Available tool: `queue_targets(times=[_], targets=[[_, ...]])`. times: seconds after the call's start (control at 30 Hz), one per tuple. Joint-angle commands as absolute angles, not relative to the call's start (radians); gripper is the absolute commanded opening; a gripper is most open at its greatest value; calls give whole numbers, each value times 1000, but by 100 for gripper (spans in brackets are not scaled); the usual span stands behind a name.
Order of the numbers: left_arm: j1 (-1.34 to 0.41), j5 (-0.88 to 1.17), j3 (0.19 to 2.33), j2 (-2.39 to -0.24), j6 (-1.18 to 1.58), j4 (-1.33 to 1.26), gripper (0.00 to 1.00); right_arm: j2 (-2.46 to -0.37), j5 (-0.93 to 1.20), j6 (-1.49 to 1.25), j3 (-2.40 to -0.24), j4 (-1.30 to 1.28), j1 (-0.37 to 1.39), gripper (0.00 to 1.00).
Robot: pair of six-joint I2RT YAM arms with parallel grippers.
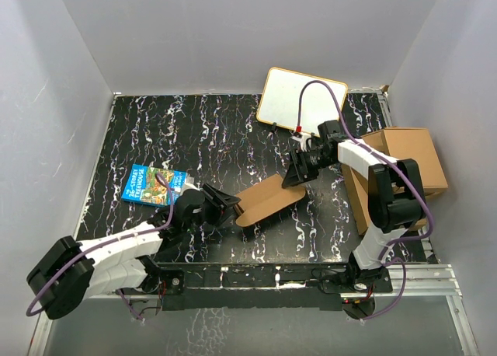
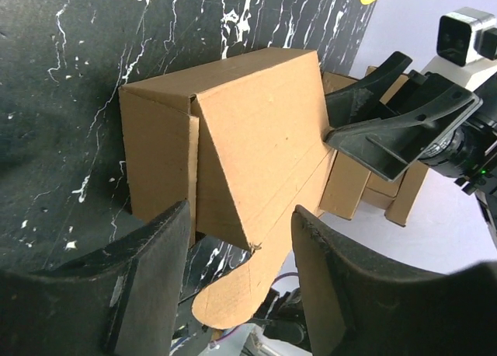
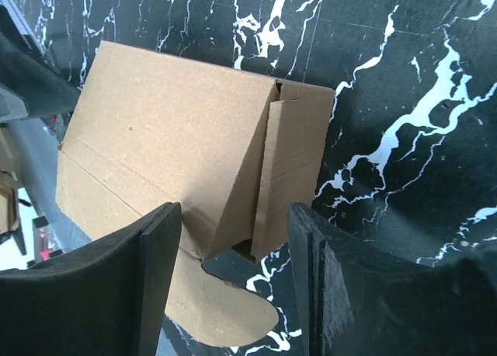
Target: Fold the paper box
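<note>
Black, white-veined table (image 1: 155,130) with pale grey walls (image 1: 233,29) on 3 sides. The paper box (image 1: 268,200) lies mid-table (one rounded flap sticking out), long axis running near-left to far-right btwn the arms. Left gripper (image 1: 231,203) and right gripper (image 1: 293,179) each face one end, jaws apart, nothing clamped.
</note>
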State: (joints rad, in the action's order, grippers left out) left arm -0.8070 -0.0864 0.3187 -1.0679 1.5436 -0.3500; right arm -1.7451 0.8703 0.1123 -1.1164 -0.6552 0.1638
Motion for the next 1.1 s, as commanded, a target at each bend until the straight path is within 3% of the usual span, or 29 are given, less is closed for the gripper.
queue_targets(times=[0.0,0.7,1.07], targets=[[-804,-98,372,-1016,1474,-237,53,-1671,826,167,-1159,-649,165,61],[-790,-28,406,-1218,1399,-329,58,-1704,784,217,-1157,-651,166,61],[-768,-17,383,-1263,1383,-313,48,-1709,745,226,-1119,-621,166,59]])
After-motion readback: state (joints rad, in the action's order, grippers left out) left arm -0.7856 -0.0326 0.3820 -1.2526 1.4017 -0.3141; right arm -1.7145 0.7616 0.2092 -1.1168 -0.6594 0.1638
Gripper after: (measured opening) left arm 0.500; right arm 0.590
